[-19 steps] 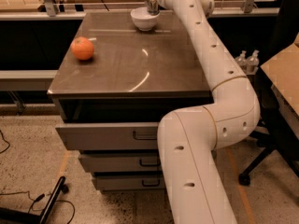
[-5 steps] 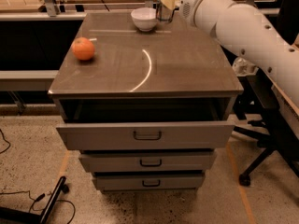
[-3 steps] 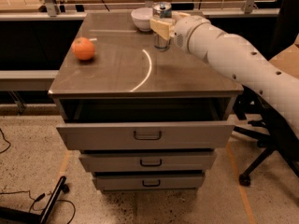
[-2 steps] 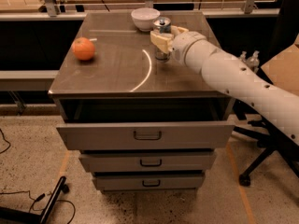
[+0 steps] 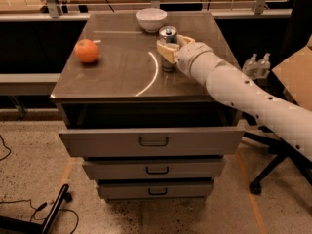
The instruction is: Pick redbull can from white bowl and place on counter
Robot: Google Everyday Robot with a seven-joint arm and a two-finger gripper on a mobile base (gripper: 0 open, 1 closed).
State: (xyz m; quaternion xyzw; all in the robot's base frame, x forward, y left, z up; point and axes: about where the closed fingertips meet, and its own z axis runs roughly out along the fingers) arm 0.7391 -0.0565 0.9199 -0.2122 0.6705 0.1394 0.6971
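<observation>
Can [image 5: 168,35] out of bowl [image 5: 151,19], upright toward counter [image 5: 117,69] right edge, gripper [image 5: 167,50] opening around it; release underway.

A counter [image 5: 122,77] stands with three drawers [image 5: 153,141] stacked beneath it. A bowl [image 5: 151,18] sits near the middle of its back edge. Just in front of the bowl and slightly right is a can [image 5: 168,33], upright and outside the bowl. The gripper [image 5: 165,51] is opening around the can, its arm reaching in from the right. A round fruit [image 5: 87,51] lies well apart on the left side. Two bottles [image 5: 257,65] stand right of the counter.
</observation>
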